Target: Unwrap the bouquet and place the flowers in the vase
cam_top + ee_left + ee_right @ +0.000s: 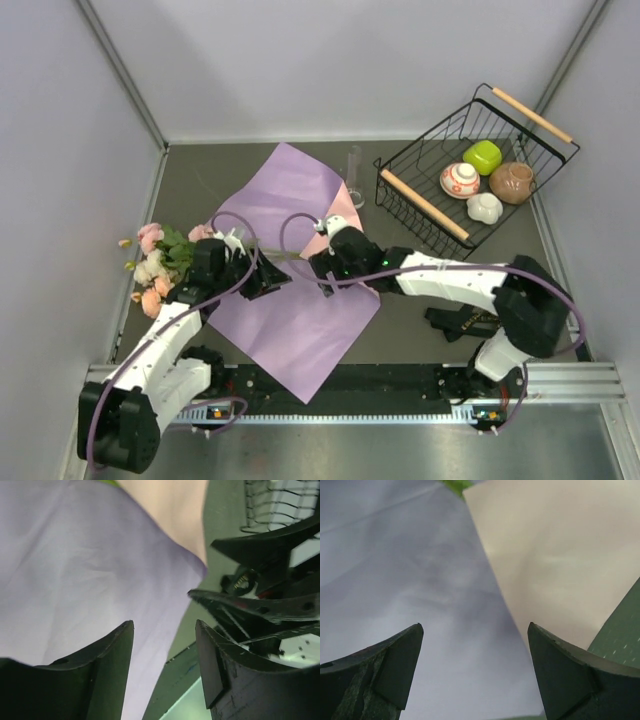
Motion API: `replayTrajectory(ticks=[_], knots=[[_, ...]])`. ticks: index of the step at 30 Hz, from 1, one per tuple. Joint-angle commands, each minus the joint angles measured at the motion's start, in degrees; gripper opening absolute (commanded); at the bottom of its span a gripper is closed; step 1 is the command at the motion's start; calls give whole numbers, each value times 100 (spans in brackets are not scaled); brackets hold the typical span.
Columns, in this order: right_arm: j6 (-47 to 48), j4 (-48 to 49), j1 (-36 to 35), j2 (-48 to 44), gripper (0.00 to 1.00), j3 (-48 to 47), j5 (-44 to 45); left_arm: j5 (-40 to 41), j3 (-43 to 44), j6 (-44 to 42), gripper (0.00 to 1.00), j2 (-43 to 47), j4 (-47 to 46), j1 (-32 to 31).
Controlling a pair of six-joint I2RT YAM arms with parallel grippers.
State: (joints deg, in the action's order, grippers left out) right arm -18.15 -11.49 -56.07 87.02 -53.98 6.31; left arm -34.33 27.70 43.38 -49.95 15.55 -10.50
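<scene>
The flowers (158, 262) are lying on the left, by the purple paper (290, 200). The left gripper (165, 630) and right gripper (475, 630) are hanging over the paper, jaws spread, pinching nothing. The flowers are looking light and bendy, so pinching them gently below the blooms seems best.

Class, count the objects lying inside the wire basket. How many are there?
4, all in the basket: a green cup at the back, a patterned bowl on the left, a brown pot on the right, a white piece at the front. Others might hide beneath.
</scene>
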Motion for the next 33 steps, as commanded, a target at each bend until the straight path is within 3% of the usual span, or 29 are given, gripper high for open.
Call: replayTrajectory(ticks=[1, 4, 16, 20, 26, 33], knots=[[541, 129, 9, 1041, 87, -1103, 1011, 1049, -326, 391, 57, -7, -501, -119], [558, 146, 9, 1613, 86, -1623, 1039, 1638, -616, 644, 56, 161, -430, -119], [1111, 182, -53, 2565, 84, -2091, 1794, 1885, -1276, 830, 52, 135, -474, -119], [1332, 129, -79, 2723, 86, -2126, 2646, 1965, -1311, 936, 52, 56, -492, -119], [1236, 59, 0, 2408, 86, -1863, 3947, 2193, -1311, 953, 50, 108, -334, -119], [1015, 50, 158, 1336, 86, -959, 4327, 2562, -1338, 1006, 49, 231, -114, -110]])
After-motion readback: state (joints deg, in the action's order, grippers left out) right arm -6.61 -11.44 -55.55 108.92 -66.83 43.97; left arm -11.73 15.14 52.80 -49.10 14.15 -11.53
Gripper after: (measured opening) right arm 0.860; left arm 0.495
